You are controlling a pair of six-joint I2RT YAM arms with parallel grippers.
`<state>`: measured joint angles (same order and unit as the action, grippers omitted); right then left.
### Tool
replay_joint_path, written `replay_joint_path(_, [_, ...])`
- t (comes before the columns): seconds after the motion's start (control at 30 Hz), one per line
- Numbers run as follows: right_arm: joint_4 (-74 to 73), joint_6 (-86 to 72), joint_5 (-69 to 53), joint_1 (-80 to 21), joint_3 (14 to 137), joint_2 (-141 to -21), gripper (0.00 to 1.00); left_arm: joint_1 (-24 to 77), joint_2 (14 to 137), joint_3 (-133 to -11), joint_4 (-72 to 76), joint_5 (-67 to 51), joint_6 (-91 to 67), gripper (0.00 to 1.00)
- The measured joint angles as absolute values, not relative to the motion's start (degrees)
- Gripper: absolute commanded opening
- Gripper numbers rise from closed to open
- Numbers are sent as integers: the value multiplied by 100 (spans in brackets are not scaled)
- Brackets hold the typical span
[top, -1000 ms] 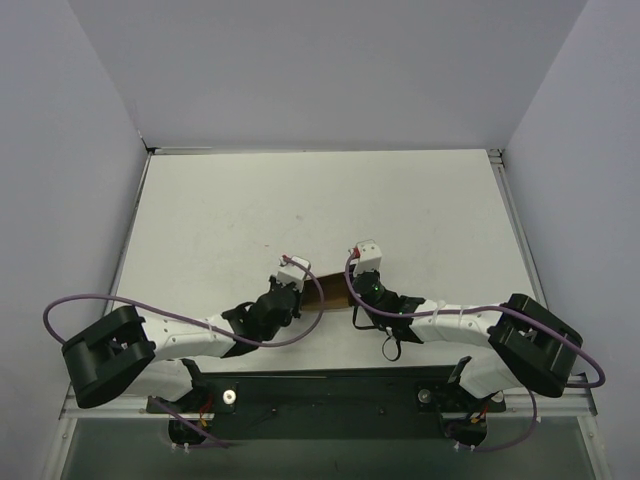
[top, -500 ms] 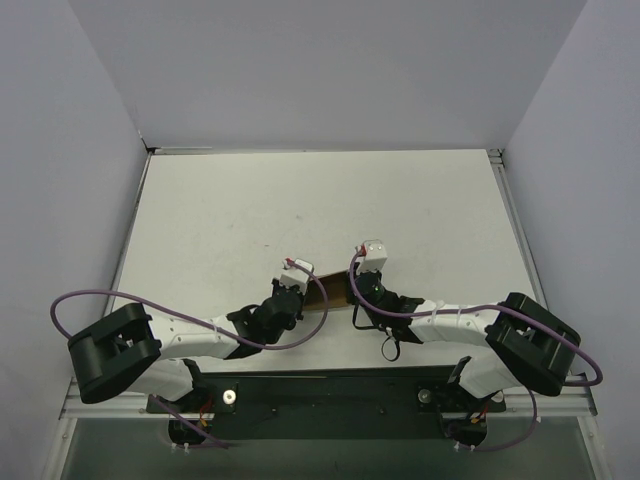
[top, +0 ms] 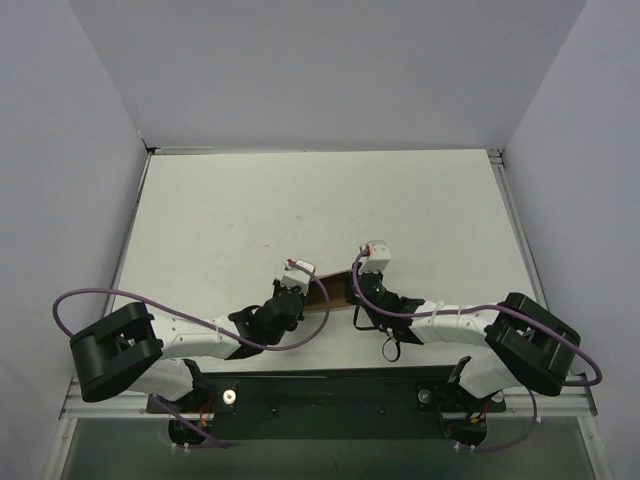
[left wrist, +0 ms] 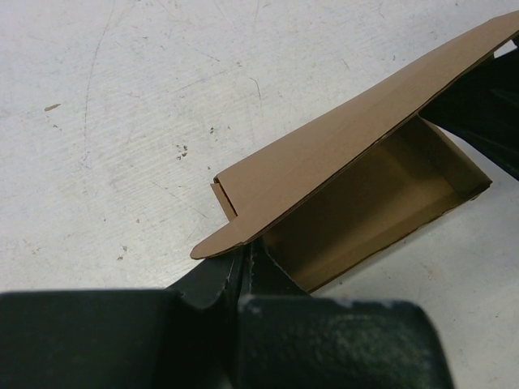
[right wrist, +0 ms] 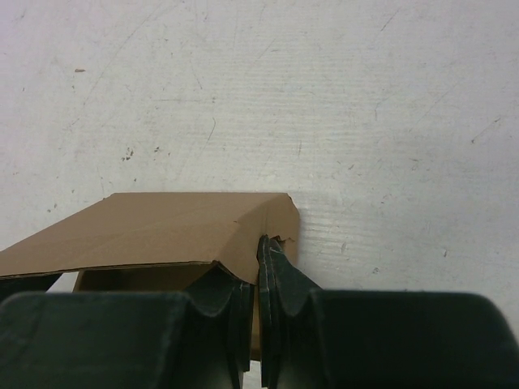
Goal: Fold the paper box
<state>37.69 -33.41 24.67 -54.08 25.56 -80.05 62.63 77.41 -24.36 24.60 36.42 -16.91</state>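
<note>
White table (top: pixel 300 200): both arms meet at its near centre, with the paper box (top: pixel 327 292) between them.
The box is partly formed. In the left wrist view its open cavity faces the camera and a flat panel slants above it. The left gripper (left wrist: pixel 247 258) is clamped on the box's near corner below that panel. The right gripper (right wrist: pixel 259 263) is pinched together on the cardboard edge at the opposite end.

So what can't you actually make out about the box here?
- Top view: the paper box is tiny, its ends covered by the left gripper and right gripper.
- Left wrist view: its far corner runs off the frame's right edge.
- Right wrist view: its top panel hides the inside.
</note>
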Motion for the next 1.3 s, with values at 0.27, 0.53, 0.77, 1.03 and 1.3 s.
replay_joint_path(0.27, [3876, -3485, 2467, -5408, 2488, -8005, 0, 6287, 7754, -2467, 2414, 3677, -1697, 0])
replay_joint_path(0.53, [3603, -3317, 2574, -5502, 2488, -7881, 12, 6053, 7662, -2993, 1354, 3540, -2206, 0])
replay_joint_path(0.77, [3347, -3118, 2617, -5975, 2290, -7299, 44, 5426, 7500, -3437, 351, 2744, -2528, 0])
replay_joint_path(1.03, [3004, -2985, 2773, -6346, 2187, -6934, 51, 5162, 7572, -3776, -137, 2150, -2574, 0])
replay_joint_path(1.3, [2727, -2923, 3151, -6335, 2095, -6746, 57, 5072, 7581, -3782, -139, 1962, -2571, 0])
